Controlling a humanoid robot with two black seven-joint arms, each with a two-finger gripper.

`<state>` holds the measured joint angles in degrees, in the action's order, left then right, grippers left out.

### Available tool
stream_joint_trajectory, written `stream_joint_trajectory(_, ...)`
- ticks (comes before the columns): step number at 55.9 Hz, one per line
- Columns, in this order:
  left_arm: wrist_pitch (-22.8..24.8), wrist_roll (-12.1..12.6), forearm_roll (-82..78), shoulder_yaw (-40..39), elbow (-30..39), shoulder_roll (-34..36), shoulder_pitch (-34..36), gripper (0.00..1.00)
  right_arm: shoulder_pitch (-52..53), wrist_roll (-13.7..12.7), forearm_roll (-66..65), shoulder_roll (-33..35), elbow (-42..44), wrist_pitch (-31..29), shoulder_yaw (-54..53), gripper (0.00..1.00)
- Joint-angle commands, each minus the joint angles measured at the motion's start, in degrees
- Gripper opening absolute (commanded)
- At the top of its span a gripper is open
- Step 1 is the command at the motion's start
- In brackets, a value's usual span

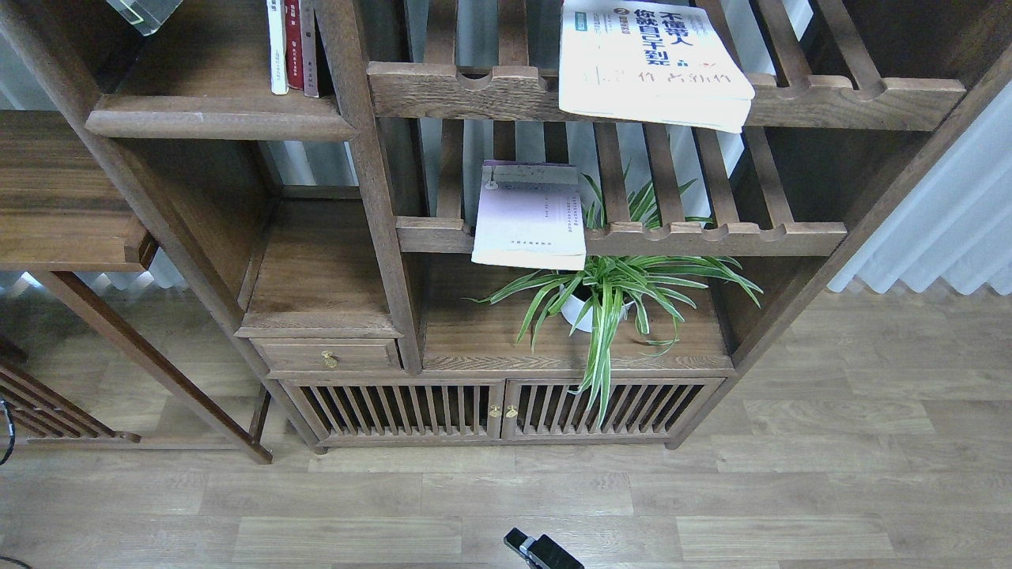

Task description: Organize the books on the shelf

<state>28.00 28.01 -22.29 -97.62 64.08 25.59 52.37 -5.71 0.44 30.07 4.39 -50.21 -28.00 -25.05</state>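
Note:
A large white book [652,63] with a blue Chinese title lies flat on the upper slatted rack, its front edge overhanging the rail. On the lower slatted rack lies a pale lavender-white book [528,220], also overhanging. Only a pale greenish corner of a clear box [146,11] shows at the top left edge, above the solid shelf [213,122]; whatever holds it is out of view. My left gripper does not show. A small dark two-part tip, apparently my right gripper [541,552], pokes in at the bottom edge, far from the books, too small to read.
Thin white, red and dark spines [294,47] stand upright at the shelf's right end. A spider plant in a white pot [601,296] sits under the lavender book. Below are a small drawer [328,357] and slatted cabinet doors [498,409]. Wood floor lies in front.

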Motion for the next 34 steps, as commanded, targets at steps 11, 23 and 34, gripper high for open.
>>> stream_joint_trajectory(11,0.00,-0.01,0.32,-1.17,1.13,-0.90,-0.08,0.06,-0.09,0.00,0.07,0.00,-0.50,0.00,0.00,0.99)
stream_joint_trajectory(23,0.00,-0.01,-0.38,-0.73,1.57,0.51,-0.34,0.06,-0.18,0.00,0.07,0.09,-1.38,0.00,0.00,0.99)
stream_joint_trajectory(34,0.00,-0.01,-0.47,-0.12,1.40,2.44,-0.43,0.06,-0.35,0.00,0.07,0.18,-1.47,0.00,-0.09,0.99)
